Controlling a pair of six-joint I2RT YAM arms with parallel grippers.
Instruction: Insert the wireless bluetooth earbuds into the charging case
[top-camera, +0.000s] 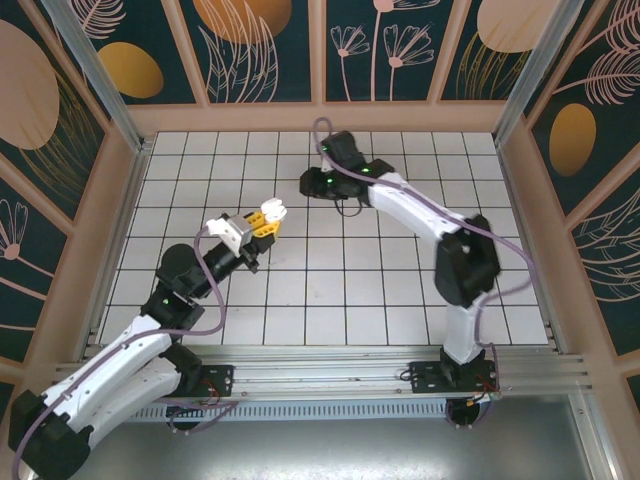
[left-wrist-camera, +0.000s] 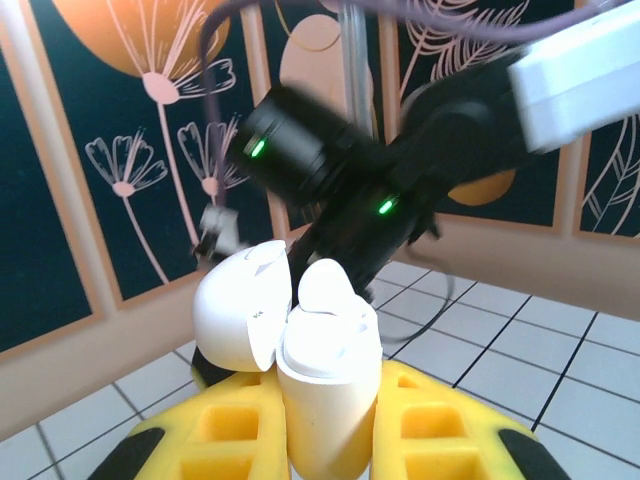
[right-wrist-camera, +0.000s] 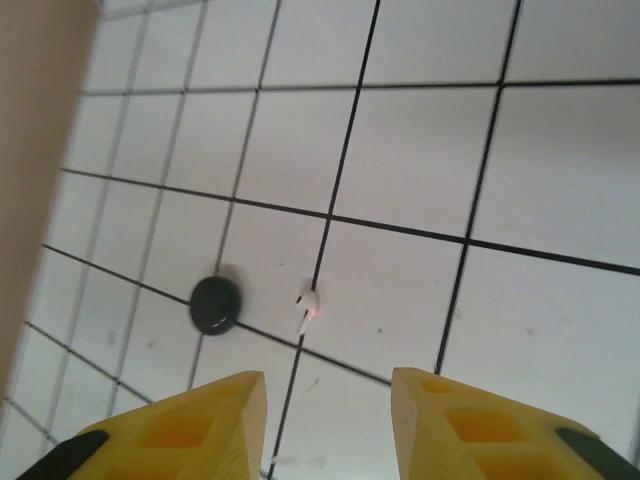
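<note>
**LOOSE EARBUD AHEAD OF RIGHT HAND**

One whitish earbud (right-wrist-camera: 308, 300) lies on the bench (right-wrist-camera: 560, 170), toward its far edge, on a tile line just beside a dark round object (right-wrist-camera: 215, 303). It sits ahead of the right hand (right-wrist-camera: 328, 380), whose fingers stand apart and empty. The earbud's long axis is too small to read. The right arm is judged nearer. The left hand (left-wrist-camera: 325, 430) clamps the open charging case (left-wrist-camera: 330, 340), raised off the bench.

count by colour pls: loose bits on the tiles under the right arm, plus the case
white: 2, the case and a tiny earbud
black: 1, a round piece
total: 3
</note>
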